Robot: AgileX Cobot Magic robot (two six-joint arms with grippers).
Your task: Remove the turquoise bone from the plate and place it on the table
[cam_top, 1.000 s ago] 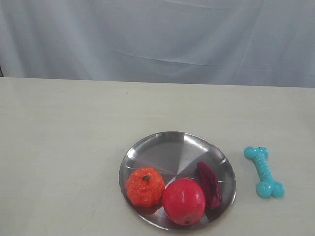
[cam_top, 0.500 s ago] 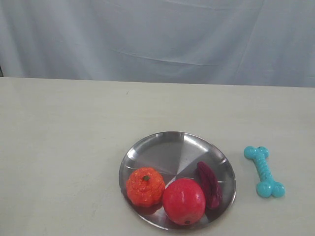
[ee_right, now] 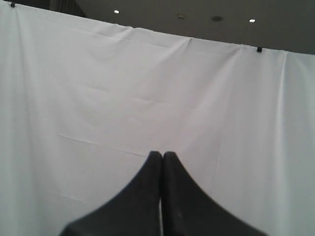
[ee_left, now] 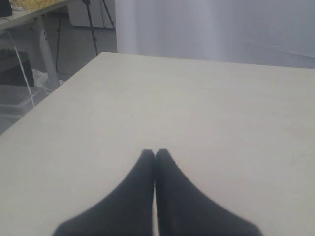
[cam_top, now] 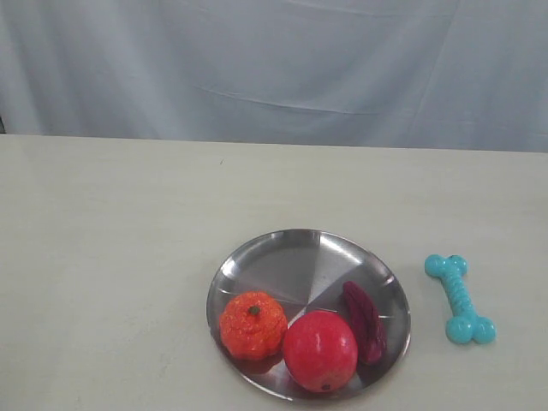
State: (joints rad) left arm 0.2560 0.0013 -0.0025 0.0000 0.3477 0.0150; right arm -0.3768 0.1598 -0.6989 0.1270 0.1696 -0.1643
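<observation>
Turquoise bone (cam_top: 460, 299) and plate (cam_top: 282, 257) show only in the exterior view.

The bone (cam_top: 460, 299) lay on the table (cam_top: 111, 257), just right of the plate (cam_top: 291, 261); three toy fruits (cam_top: 319, 349) sat in the plate's near half.

Lab or recording studio suggested — white cloth backdrop (ee_right: 147, 88) hung by clips (ee_right: 259, 49), recessed ceiling lights (ee_right: 116, 11) overhead, tripod legs (ee_left: 93, 29) seen beyond pale worktop (ee_left: 197, 98).
</observation>
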